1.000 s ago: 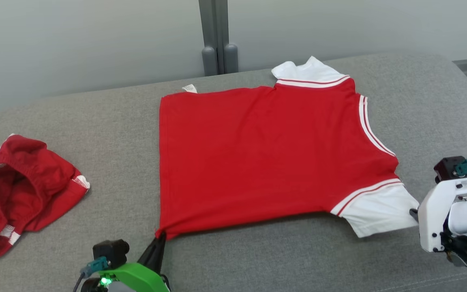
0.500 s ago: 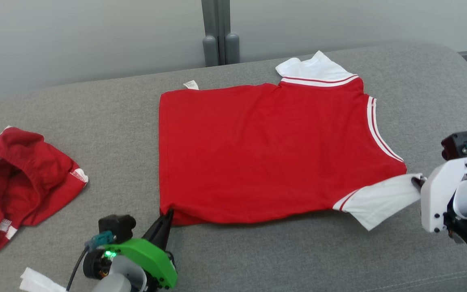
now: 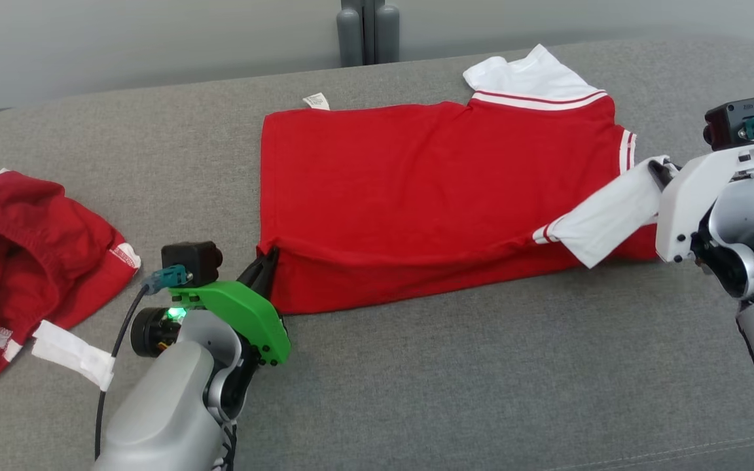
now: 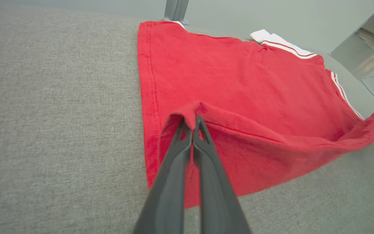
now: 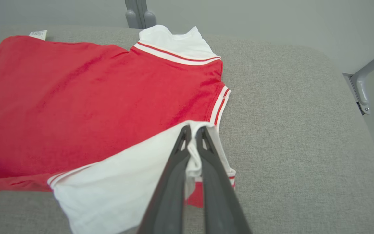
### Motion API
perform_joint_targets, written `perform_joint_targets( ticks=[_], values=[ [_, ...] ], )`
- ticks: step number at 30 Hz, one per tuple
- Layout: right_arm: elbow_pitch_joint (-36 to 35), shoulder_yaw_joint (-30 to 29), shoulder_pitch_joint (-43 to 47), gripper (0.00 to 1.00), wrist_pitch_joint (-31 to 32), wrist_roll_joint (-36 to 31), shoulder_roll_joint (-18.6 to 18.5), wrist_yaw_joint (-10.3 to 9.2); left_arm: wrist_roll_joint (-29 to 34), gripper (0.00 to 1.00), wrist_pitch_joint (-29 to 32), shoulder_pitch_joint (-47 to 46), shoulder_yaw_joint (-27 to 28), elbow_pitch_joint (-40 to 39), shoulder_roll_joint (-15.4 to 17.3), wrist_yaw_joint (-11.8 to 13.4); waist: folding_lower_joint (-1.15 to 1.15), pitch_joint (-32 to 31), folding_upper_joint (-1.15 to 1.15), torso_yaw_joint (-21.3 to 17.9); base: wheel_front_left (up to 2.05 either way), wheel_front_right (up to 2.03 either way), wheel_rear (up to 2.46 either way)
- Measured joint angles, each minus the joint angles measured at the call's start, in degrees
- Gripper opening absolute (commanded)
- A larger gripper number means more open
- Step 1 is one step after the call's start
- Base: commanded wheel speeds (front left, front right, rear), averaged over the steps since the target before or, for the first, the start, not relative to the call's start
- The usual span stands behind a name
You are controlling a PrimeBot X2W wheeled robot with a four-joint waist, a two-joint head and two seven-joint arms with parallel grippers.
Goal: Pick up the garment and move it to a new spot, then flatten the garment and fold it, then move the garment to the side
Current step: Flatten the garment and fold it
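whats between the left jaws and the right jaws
The red shirt: its lifted near edge and white sleeve span that stretch, seen in the head view.

Red shirt with white sleeves, red-white striped trim, grey cushion, green-cased left pincer

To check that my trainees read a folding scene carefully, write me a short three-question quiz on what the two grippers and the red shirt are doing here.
1. True or false: the left gripper is shut on a lifted hem corner of the red fabric shirt with white sleeves.
2. Which part of the shirt does the right gripper pinch? A: the small white label. B: the near white sleeve. C: the red hem.
3. In a few words: what lies on the grey fabric surface to the robot's left of the shirt?
Key: 1 true. 2 B. 3 a crumpled red garment with white trim.
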Motion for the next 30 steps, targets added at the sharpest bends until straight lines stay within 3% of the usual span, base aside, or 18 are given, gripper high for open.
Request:
perform_joint_targets(
  ticks=[13,14,15,16,19,23,30],
  values=[
    [13.2,3.9,-8.9,0.00,-10.8,-0.5,2.1,0.00,0.3,0.00,-1.4,-4.5,-0.5,5.7,-1.7,-0.1,0.00,3.8,0.00,1.7,0.00,0.00,0.00],
    [13.8,3.9,-9.3,0.39,-11.9,-0.5,2.2,0.01,0.3,0.23,-1.5,-4.6,-0.5,6.0,-1.7,-0.2,0.00,3.9,0.00,1.9,0.00,0.00,0.00],
    [14.4,3.9,-9.9,1.00,-13.3,-0.6,2.3,0.01,0.3,0.89,-1.6,-4.8,-0.5,6.3,-1.9,-0.2,0.00,4.0,0.00,2.0,0.00,0.00,0.00],
    [14.8,3.7,-10.5,1.00,-15.1,-0.9,2.4,0.01,0.3,1.00,-1.9,-5.0,-0.6,6.6,-2.0,-0.2,0.00,4.2,0.00,2.1,0.00,0.00,0.00],
    [15.9,3.8,-11.9,1.00,-19.5,-1.4,2.8,0.01,0.7,1.00,-2.7,-5.6,-0.8,7.3,-2.1,-0.2,0.00,4.3,0.00,2.2,0.00,0.00,0.00],
    [17.6,4.5,-12.2,1.00,-20.7,-0.6,3.0,0.01,1.6,1.00,-3.7,-5.7,-1.6,7.7,-1.9,0.5,0.00,3.8,0.00,2.3,0.00,0.00,0.00],
    [19.9,3.9,-9.0,1.00,-12.6,1.5,-0.3,0.01,3.1,1.00,-3.8,-2.7,-3.2,7.6,-0.8,2.7,0.00,2.4,0.00,2.1,0.00,0.00,0.00]
  ],
)
